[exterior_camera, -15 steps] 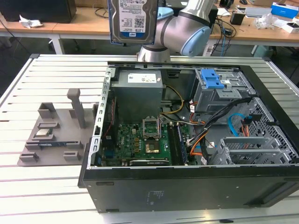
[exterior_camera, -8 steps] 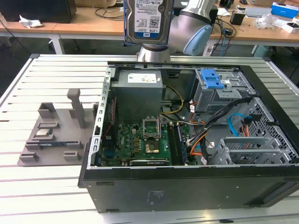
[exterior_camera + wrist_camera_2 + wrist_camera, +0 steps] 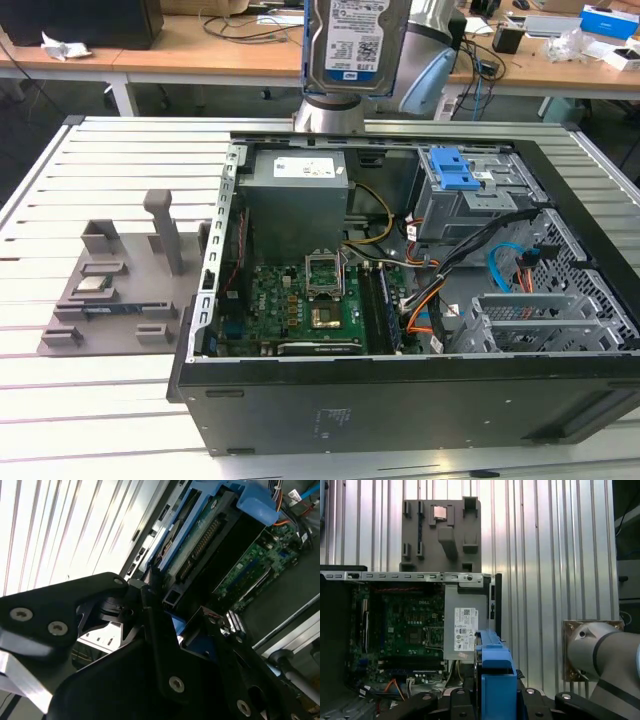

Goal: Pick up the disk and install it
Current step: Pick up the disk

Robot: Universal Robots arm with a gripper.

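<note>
Silver disk (image 3: 355,42) held upright, long axis vertical, label toward exterior view, tool (image 3: 495,697) clamped on it

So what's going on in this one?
The arm's pincer is shut on the disk, holding it in the air over the open computer case. The disk is not yet installed. The drive cage with the blue latch sits lower, toward the exterior view's right. A grey holder on the slatted table carries a small chip.
</note>
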